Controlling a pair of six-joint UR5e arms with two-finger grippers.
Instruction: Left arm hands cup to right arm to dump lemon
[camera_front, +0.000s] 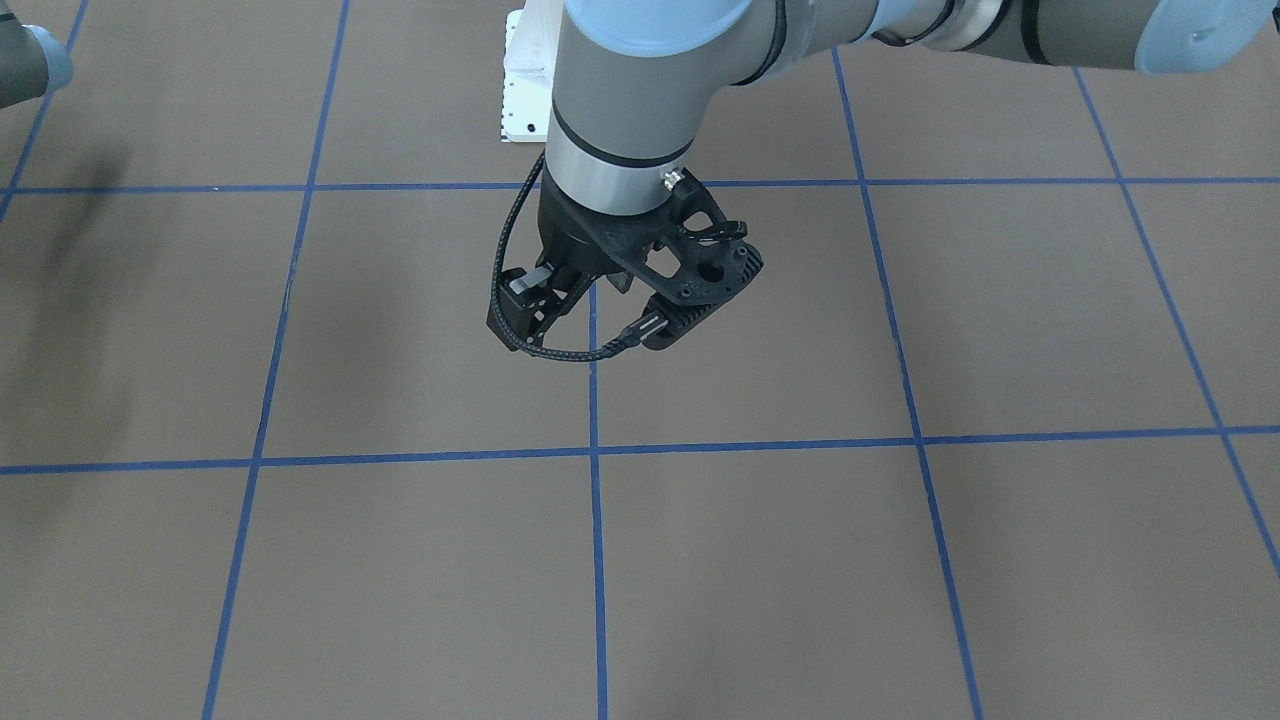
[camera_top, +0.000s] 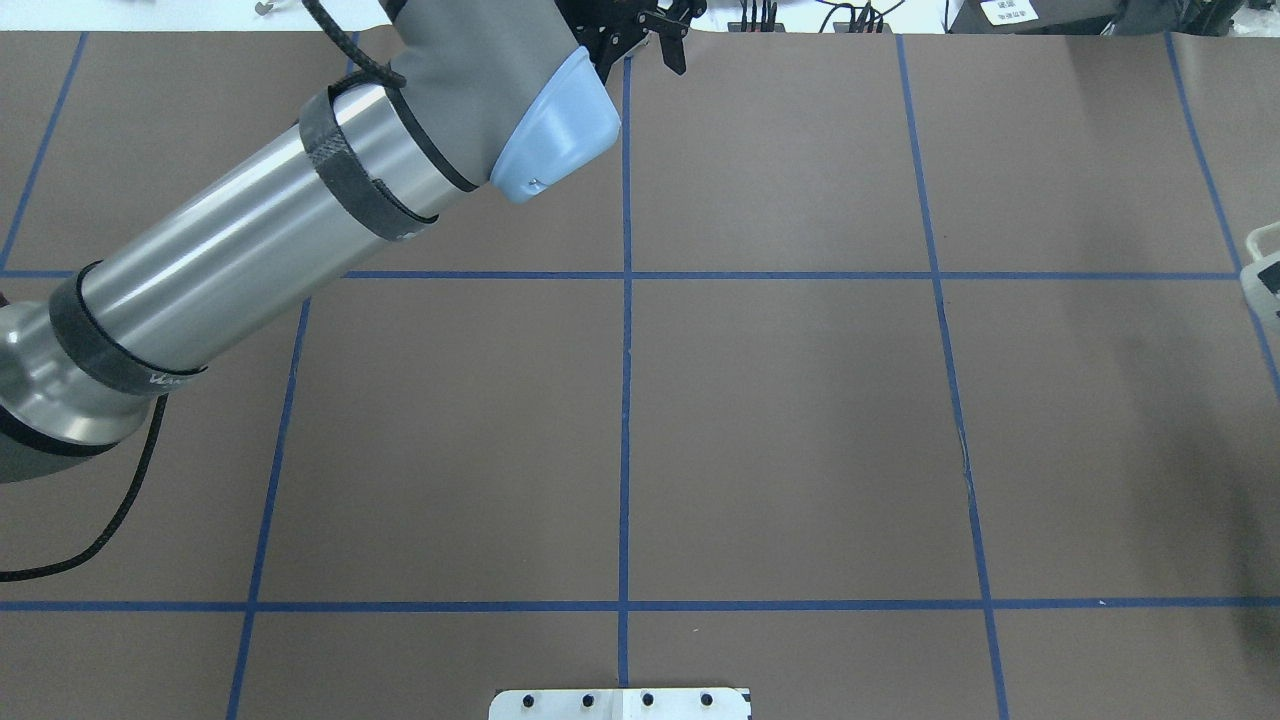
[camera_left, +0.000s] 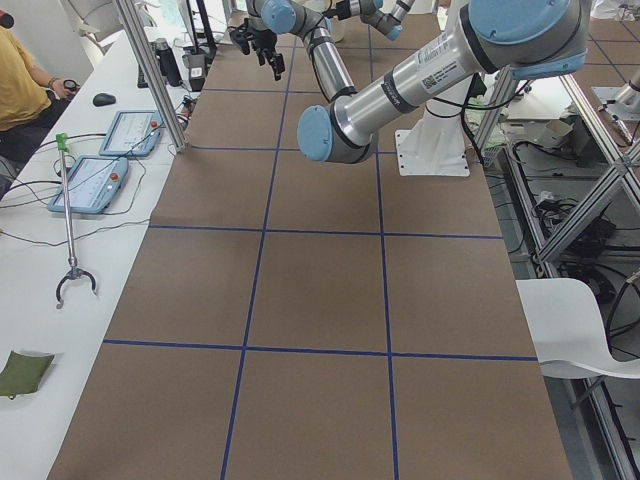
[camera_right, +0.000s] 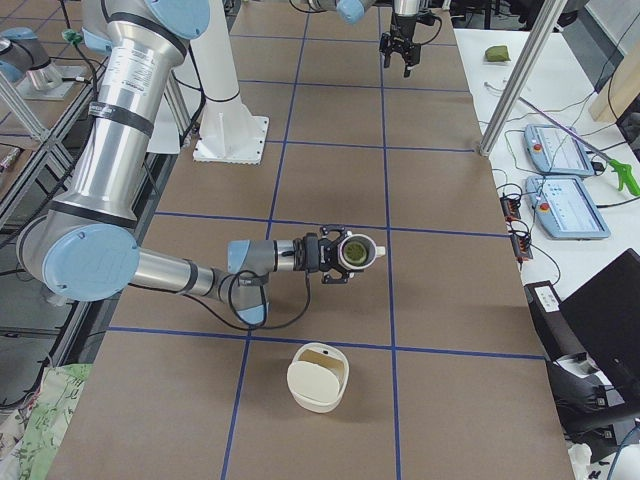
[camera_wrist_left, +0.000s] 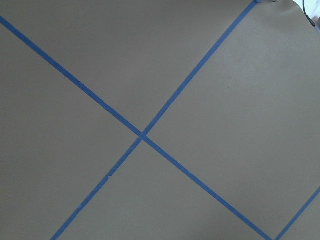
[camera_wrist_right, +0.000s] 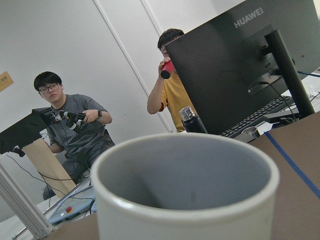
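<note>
1. Two arms are well apart: the left arm hangs its left gripper over the table's middle, claw spread and holding nothing.
2. Toward the right end, the right gripper meets the cup; it is clamped.
3. The lemon sits inside the cup.

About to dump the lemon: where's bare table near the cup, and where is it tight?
Bare: squares from the cup to the far left arm, and the square between the bowl and the pendants. Tight: the strip between cup and bowl, right arm alongside.
</note>
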